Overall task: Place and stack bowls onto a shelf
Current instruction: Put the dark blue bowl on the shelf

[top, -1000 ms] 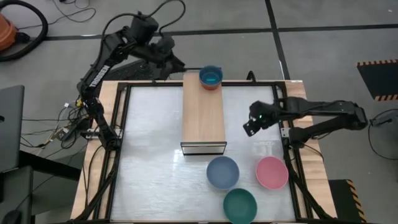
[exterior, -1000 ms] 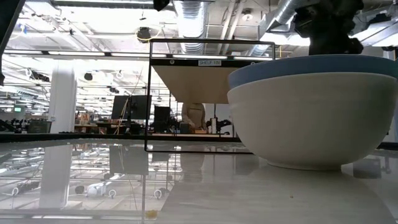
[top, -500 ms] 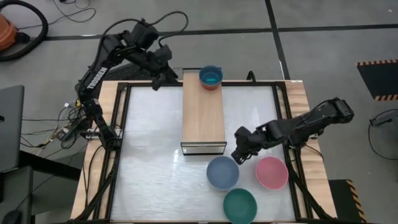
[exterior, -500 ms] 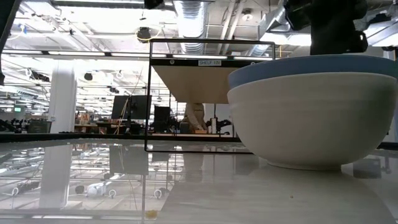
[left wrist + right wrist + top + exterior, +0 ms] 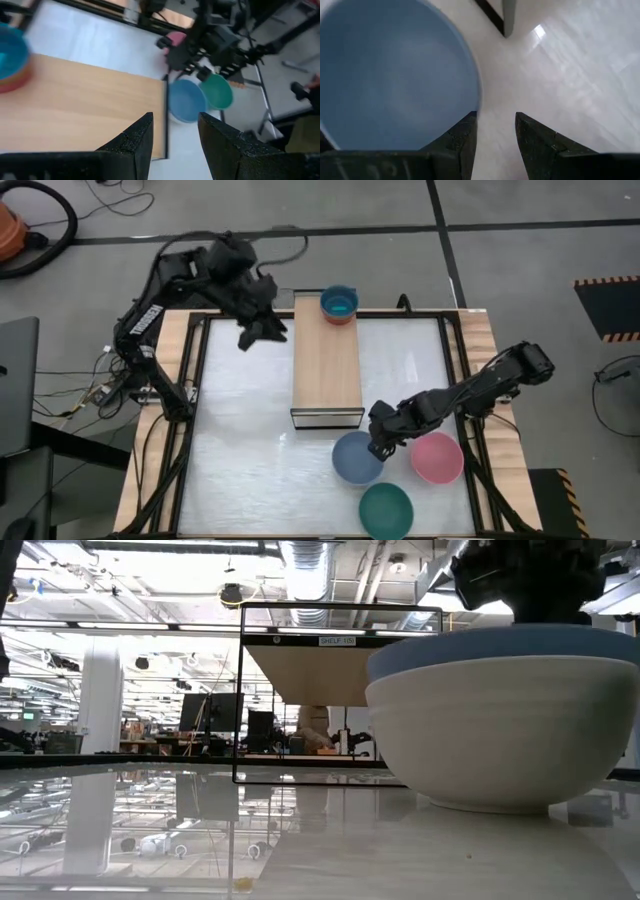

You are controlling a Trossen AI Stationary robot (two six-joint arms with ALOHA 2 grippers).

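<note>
My right gripper (image 5: 378, 448) hangs with fingers parted at the three o'clock rim of the grey-blue bowl (image 5: 357, 457), just off the shelf (image 5: 326, 365)'s front edge; I should straddle that wall squarely before pinching.

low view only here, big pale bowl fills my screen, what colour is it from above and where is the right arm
Observer: From above it is the grey-blue bowl. The right gripper hangs over its rim on the side nearest the pink bowl, jaws apart, one each side of the rim.
Operator: anything on the shelf yet
Observer: A stack of small bowls, cyan on top, sits at the far end of the shelf.
Operator: left arm?
Observer: The left gripper hovers beside the shelf's far end, open and empty.
</note>
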